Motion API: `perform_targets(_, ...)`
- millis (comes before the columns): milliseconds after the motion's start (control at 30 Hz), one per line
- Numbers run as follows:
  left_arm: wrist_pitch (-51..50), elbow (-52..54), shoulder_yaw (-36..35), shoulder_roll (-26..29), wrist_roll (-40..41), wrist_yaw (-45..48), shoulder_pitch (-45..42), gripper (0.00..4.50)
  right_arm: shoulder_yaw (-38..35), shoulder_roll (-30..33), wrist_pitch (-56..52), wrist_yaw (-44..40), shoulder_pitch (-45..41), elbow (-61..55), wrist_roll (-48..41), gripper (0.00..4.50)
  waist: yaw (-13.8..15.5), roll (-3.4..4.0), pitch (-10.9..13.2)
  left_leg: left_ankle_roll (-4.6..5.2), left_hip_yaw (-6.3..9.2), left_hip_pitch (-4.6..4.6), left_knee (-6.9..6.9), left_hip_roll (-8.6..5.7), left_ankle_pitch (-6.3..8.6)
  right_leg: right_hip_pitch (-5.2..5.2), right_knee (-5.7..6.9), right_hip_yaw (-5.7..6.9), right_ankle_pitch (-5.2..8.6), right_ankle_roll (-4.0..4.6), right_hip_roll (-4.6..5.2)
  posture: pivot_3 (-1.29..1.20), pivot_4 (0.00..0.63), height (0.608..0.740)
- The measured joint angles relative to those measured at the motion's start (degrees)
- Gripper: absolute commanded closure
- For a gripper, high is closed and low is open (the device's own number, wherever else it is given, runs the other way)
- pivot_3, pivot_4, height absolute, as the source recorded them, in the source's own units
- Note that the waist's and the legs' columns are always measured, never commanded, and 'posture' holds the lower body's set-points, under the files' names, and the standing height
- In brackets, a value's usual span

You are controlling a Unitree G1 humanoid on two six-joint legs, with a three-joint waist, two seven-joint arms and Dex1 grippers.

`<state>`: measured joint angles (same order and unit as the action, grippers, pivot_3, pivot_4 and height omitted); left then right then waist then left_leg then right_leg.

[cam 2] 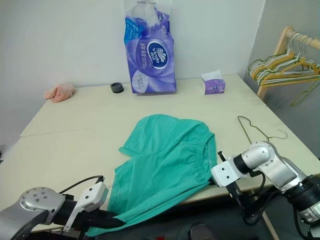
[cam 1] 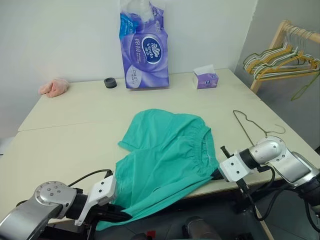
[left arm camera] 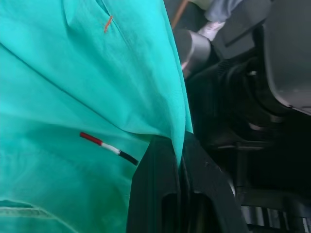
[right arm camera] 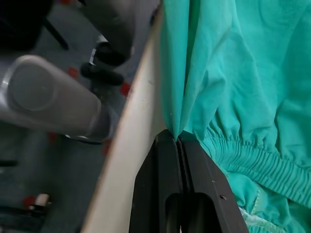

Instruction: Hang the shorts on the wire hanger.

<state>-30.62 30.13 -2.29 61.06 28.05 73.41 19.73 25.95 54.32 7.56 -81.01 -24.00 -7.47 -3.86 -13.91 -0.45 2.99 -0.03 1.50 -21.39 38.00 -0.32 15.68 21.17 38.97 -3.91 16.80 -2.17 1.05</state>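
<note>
With my left tool (cam 1: 114, 214) and right tool (cam 1: 218, 174) each clamped on an edge of the shorts (cam 1: 167, 157), I judge the gathering step underway; next, open both tools and leave them lying on the surface (cam 1: 75, 120).

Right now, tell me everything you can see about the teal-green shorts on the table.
The teal-green soft fabric shorts lie crumpled on the cream table, near its front edge, one part hanging over it. The gathered elastic waistband faces the robot's right; one short leg points toward the back of the table. The left pincer is shut on the overhanging fabric edge, and the right pincer is shut on a fold beside the waistband. The thin wire hanger lies apart on the robot's right.
</note>
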Motion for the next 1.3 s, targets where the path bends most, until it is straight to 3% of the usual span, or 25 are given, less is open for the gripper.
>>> perform_targets(233,1.2,1.1,-0.1,0.1,-0.4,-0.2,2.5,4.5,-0.1,-0.7,-1.6,-0.1,0.5,-1.8,0.7,4.47,0.0,-0.01,0.0,-0.01,-0.04,0.01,0.0,-0.01,0.01,0.0,0.0,-0.02,0.16,-0.23,0.0,-0.24,0.019,0.74)
perform_targets(267,1.3,1.1,-0.1,0.1,-0.4,-0.2,2.6,4.5,-0.1,-0.7,-1.9,-0.2,0.5,-1.9,0.8,4.31,0.0,0.0,0.1,-0.01,-0.05,0.0,0.0,-0.02,0.0,0.0,0.0,-0.03,0.16,-0.24,0.01,-0.24,0.019,0.74)
perform_targets(333,1.0,1.1,-0.1,0.0,-0.2,-0.2,3.0,4.06,-0.1,-0.3,-2.8,-0.7,0.6,-2.7,0.7,3.92,0.0,-0.02,0.1,-0.01,-0.05,0.0,0.0,-0.01,0.01,0.0,0.0,-0.03,0.16,-0.24,0.01,-0.24,0.018,0.74)
perform_targets(600,-1.7,1.3,-0.1,-0.8,1.5,-1.6,2.7,1.69,-1.8,2.0,-7.9,-2.9,0.9,-4.4,-2.1,1.19,0.0,0.0,0.1,-0.01,-0.04,0.01,0.0,-0.01,0.01,0.0,0.0,-0.03,0.17,-0.25,0.01,-0.24,0.013,0.74)
perform_targets(700,-3.3,1.1,-0.5,-4.6,4.5,-4.0,-1.8,0.76,-6.4,0.0,-15.4,-1.8,0.1,-2.9,-7.8,0.1,0.0,-0.08,0.1,-0.01,-0.02,0.04,0.03,-0.01,0.01,-0.08,-0.01,-0.01,0.16,-0.25,0.01,-0.23,0.013,0.74)
perform_targets(767,-4.1,1.0,-1.5,-7.6,6.3,-6.4,-5.3,0.14,-10.1,-3.0,-20.6,1.4,-1.1,-0.7,-11.0,0.0,0.1,-0.17,0.1,-0.01,0.0,0.04,0.04,-0.01,0.01,-0.09,0.01,0.0,0.15,-0.24,0.0,-0.23,0.015,0.74)
perform_targets(800,-4.2,0.9,-2.1,-9.2,7.1,-7.9,-7.2,0.03,-12.3,-4.5,-22.7,3.7,-1.6,0.6,-12.2,0.0,0.1,-0.17,0.1,-0.01,0.0,0.03,0.04,-0.02,0.01,-0.08,0.01,-0.02,0.04,-0.04,0.0,-0.23,0.016,0.74)
perform_targets(1067,-2.8,-3.5,-3.5,-20.1,4.8,-22.8,-24.9,0.03,-31.5,-18.6,-33.4,30.7,-1.7,8.7,-17.4,0.0,1.2,-0.2,0.1,-0.01,-0.03,-0.09,0.09,-0.09,0.01,-0.03,0.02,-0.09,-0.09,-0.14,-0.01,-0.25,0.025,0.74)
perform_targets(1300,-2.4,-7.5,-1.5,-22.4,2.7,-26.3,-32.0,0.03,-40.3,-21.8,-37.2,49.9,2.9,12.9,-14.7,0.0,1.2,-0.18,0.1,-0.01,-0.09,-0.25,0.08,-0.11,0.01,0.12,0.01,-0.13,-0.1,-0.16,-0.07,-0.27,0.031,0.74)
